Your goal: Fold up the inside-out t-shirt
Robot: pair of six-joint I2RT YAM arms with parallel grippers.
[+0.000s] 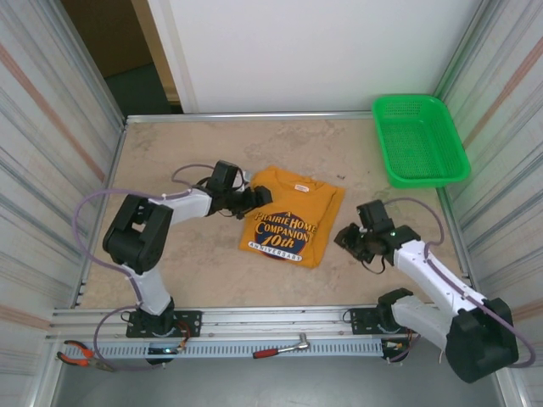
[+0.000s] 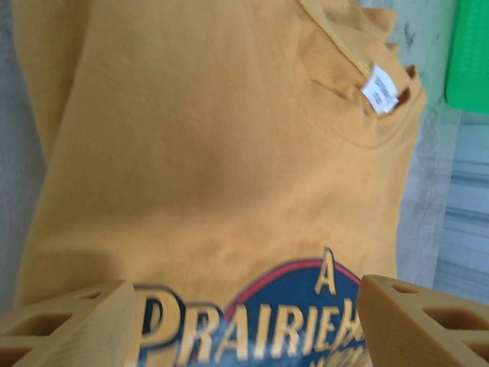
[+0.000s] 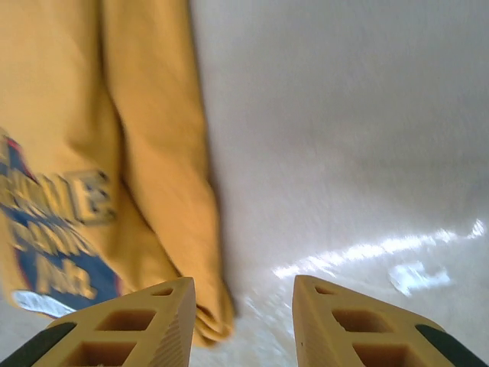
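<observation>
One soft mustard t-shirt [image 1: 293, 197], rumpled folded rectangle, oval print [image 1: 273, 234] up, left jaws wide, right jaws narrowly parted

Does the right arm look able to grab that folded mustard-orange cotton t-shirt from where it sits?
Probably yes. The right gripper hangs just beside the mustard-orange cotton t-shirt, jaws apart, with only bare table around it and nothing blocking.

A robot lab or workshop — pliers [image 1: 81, 354] and a wrench [image 1: 284, 348] lie at the bottom, by a metal rail [image 1: 271, 318].
</observation>
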